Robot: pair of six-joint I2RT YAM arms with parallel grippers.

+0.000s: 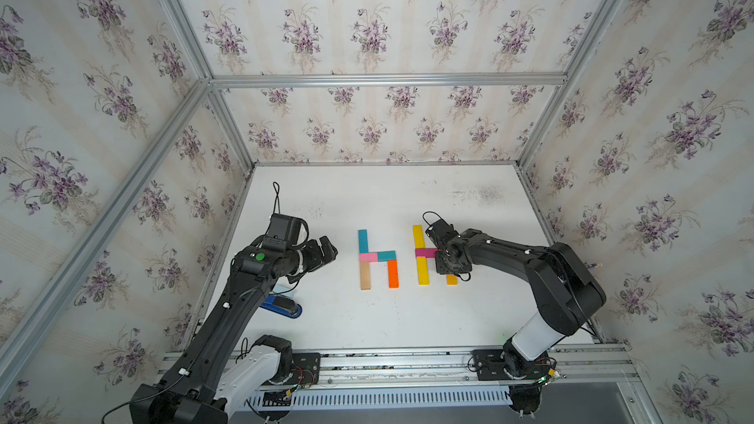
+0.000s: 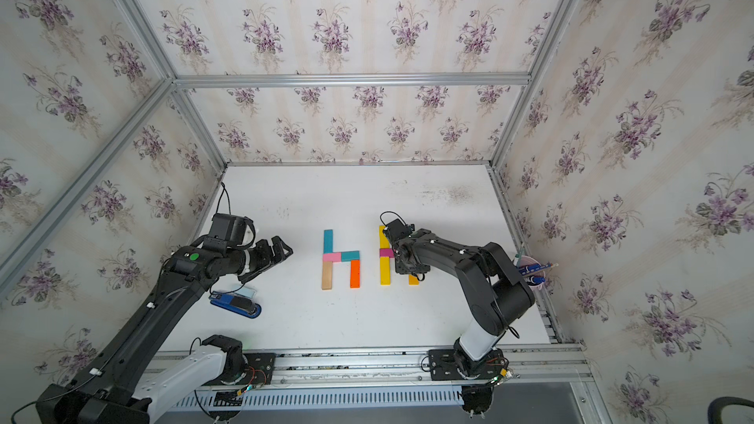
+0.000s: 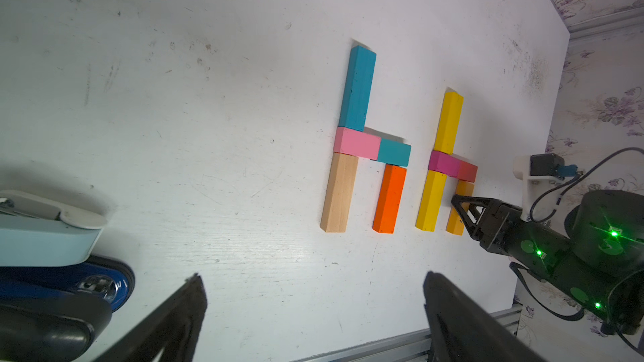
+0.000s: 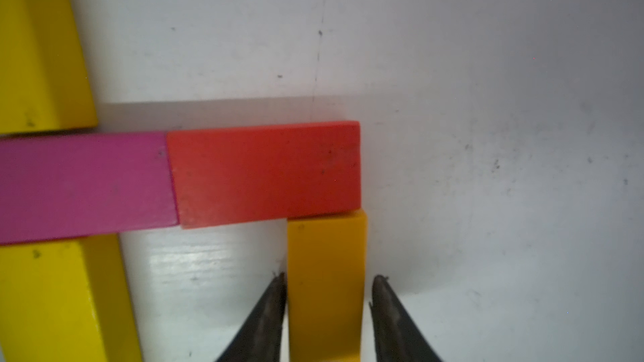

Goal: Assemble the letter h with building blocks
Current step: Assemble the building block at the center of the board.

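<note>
All bars lay flat on my worktop (image 1: 334, 320), abutting. On my left, long teal bar (image 1: 362, 240), pink bar (image 1: 368, 257) and tan bar (image 1: 365, 275) made a stem; short teal bar (image 1: 386, 255) and orange bar (image 1: 393, 273) made its arch. On my right, upper yellow bar (image 1: 418, 236), magenta bar (image 1: 425, 253) and lower yellow bar (image 1: 422, 270) made a stem; red bar (image 3: 467, 171) and amber bar (image 4: 326, 273) its arch.

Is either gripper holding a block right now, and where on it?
Left gripper is open, empty. Right gripper straddles the amber block across its long sides, but a gap shows at one fingertip: apparently not gripped.
</note>
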